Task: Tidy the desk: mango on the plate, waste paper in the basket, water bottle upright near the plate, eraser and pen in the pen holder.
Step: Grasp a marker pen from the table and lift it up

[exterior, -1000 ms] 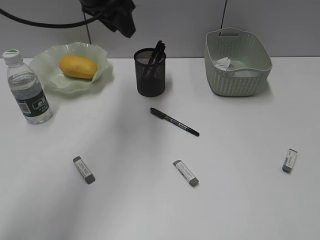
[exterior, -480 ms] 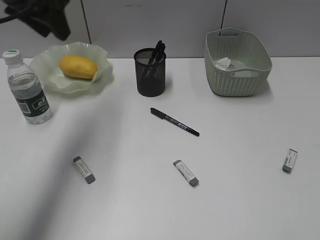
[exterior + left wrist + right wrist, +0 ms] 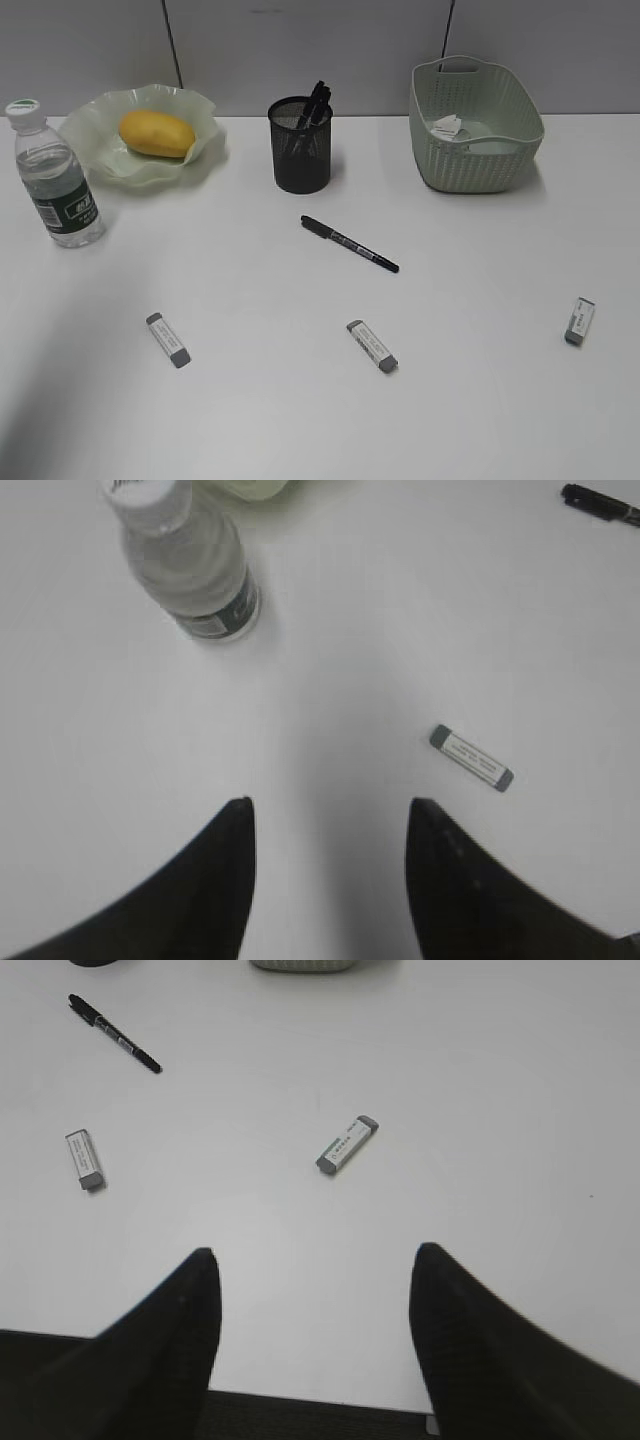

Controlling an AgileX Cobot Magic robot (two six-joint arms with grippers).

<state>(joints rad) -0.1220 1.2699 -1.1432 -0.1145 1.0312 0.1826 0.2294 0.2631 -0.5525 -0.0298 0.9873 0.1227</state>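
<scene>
On the left of the tabletop (image 3: 300,420), the water bottle (image 3: 55,175) is seen standing upright just beside the plate (image 3: 200,150), on which the mango (image 3: 156,133) rests. The left hand (image 3: 330,825) is held above bare surface with its fingers apart and nothing between them. From it, the left eraser (image 3: 471,759) lies ahead and to the right, its long axis running diagonally; this hand is judged the nearer one for it.

At centre, the pen holder (image 3: 300,150) already contains dark pens. The loose pen (image 3: 349,243) lies flat in front of it, slanted, with the middle eraser (image 3: 371,346) further forward.

On the right, the waste paper (image 3: 446,125) is seen inside the basket (image 3: 480,160). The right hand (image 3: 312,1270) is likewise spread and empty. The right eraser (image 3: 347,1145) lies just ahead of it, tilted, and is judged its nearest target; the pen and another eraser sit well off to its left.
</scene>
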